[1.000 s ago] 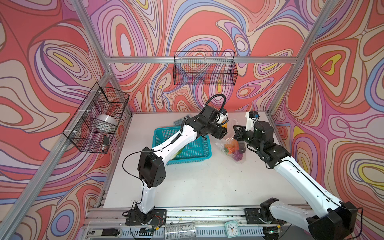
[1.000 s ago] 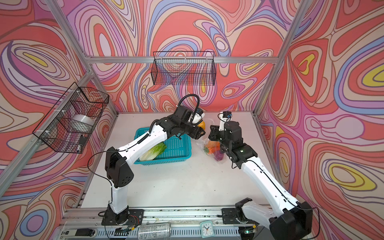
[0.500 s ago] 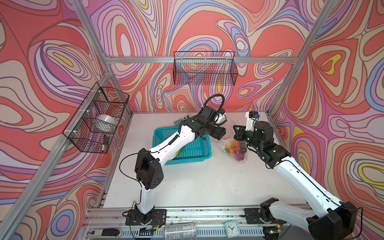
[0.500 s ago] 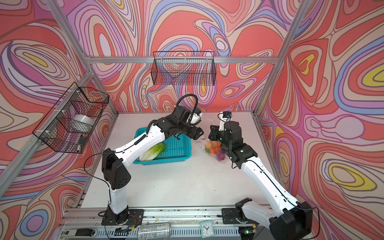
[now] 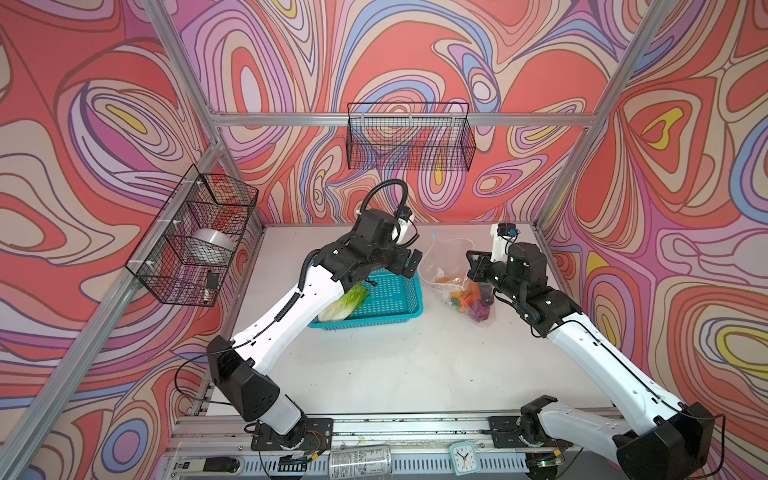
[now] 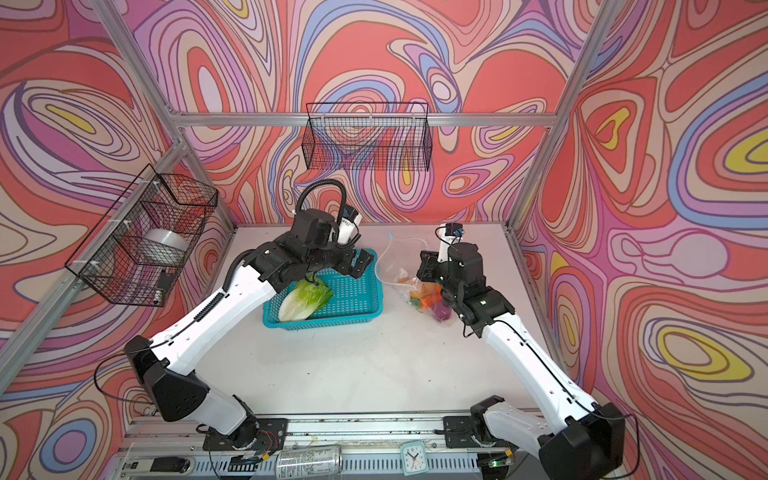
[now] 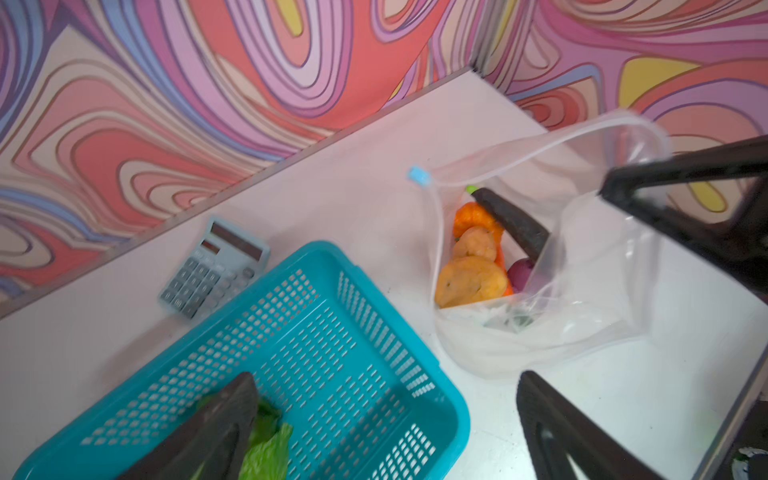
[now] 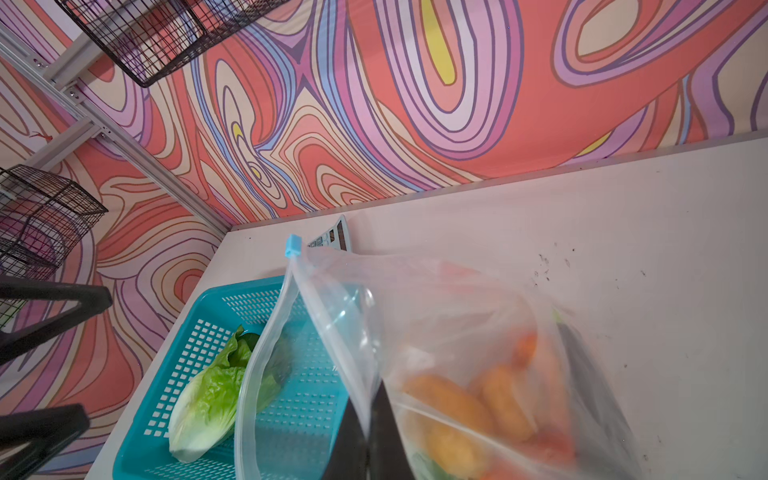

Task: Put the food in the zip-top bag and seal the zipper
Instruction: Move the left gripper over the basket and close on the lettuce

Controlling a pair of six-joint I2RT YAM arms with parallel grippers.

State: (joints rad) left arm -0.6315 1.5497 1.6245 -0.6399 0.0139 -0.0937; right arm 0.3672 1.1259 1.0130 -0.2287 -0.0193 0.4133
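Bright, even light; soft shadows; wrist views blurred — zip-top bag (image 8: 436, 311) smeared.

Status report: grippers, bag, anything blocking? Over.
Left gripper open, empty, at basket edge. Right gripper shut on bag wall; zipper open. Cabbage in basket. Nothing blocking.

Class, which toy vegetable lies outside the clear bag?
The green-white napa cabbage, lying in the teal basket; the others visible sit inside the bag.

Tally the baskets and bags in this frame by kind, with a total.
black wire baskets: 2, back wall and left wall
teal plastic basket: 1
zip-top bag: 1
total: 4
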